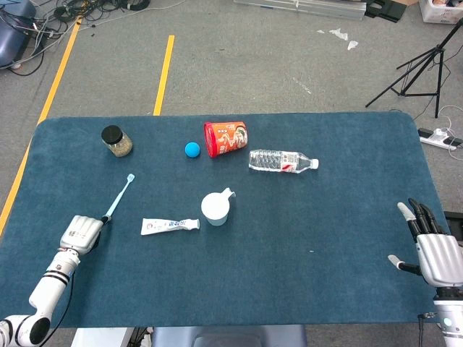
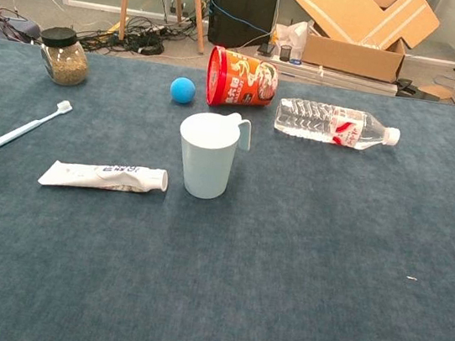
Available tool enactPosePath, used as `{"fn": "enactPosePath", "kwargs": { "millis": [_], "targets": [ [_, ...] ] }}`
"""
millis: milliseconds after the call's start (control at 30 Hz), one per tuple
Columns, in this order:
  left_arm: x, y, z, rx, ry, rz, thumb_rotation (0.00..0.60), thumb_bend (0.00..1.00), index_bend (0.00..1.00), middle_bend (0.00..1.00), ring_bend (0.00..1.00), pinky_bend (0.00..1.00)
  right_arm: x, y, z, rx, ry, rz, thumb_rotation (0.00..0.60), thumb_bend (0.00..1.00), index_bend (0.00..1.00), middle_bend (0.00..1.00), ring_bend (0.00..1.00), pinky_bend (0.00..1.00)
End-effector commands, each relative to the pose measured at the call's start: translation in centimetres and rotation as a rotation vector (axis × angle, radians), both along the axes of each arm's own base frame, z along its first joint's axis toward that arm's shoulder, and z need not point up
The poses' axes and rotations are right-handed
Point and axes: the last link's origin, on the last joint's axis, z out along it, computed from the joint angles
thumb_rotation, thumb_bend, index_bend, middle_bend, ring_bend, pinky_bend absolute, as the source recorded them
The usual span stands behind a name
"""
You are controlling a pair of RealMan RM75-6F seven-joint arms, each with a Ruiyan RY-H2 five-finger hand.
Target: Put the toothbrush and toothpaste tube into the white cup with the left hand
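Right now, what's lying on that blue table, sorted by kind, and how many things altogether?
Containers: 4: white cup, glass jar, red tub on its side, water bottle on its side
Tooth-care items: 2: toothbrush, with the left hand at its handle end, and toothpaste tube
Balls: 1: blue ball
Total: 7
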Motion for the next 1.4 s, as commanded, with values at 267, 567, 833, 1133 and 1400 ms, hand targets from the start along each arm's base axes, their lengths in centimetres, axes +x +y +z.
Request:
{"fn": "enactPosePath", "kwargs": {
  "millis": [267, 567, 833, 1133, 1400],
  "targets": [
    [-1.1, 0.8, 1.0, 0.05, 0.06, 0.033, 0.6, 0.85, 0.23, 1.0, 0.91, 0.67, 0.0, 0.1, 0.1, -0.004, -0.004, 0.002, 0.6, 0.0, 0.0, 0.0, 0.0, 0.36],
    [0.0, 1.1, 3.2, 0.139, -0.038, 0.067, 0.6, 0.83, 0.3, 1.0, 0.87, 0.67, 0.0, 0.0, 0.2, -0.006, -0.005, 0.001, 0.6, 0.0, 0.0, 0.0, 0.0, 0.36],
    [2.3, 1.5, 3.8, 0.239, -0.305, 0.065, 0.6, 0.45, 0.46, 0.46, 0.38, 0.52, 0.0, 0.0, 0.1, -0.002, -0.002, 0.0, 0.6, 0.0, 0.0, 0.0, 0.0, 0.36],
    [3.1, 2.9, 1.8, 0.274, -0.458, 0.141, 0.6, 0.14, 0.28, 0.0, 0.0, 0.09, 0.0, 0.1, 0.3, -0.007, -0.007, -0.002, 0.6, 0.0, 0.0, 0.0, 0.0, 0.36],
    [2.8, 3.8, 0.5, 0.325, -0.425, 0.158, 0.6, 0.13, 0.32, 0.0, 0.0, 0.05, -0.1, 0.1, 0.5, -0.011, -0.011, 0.0, 0.6, 0.0, 0.0, 0.0, 0.0, 0.36]
  ]
}}
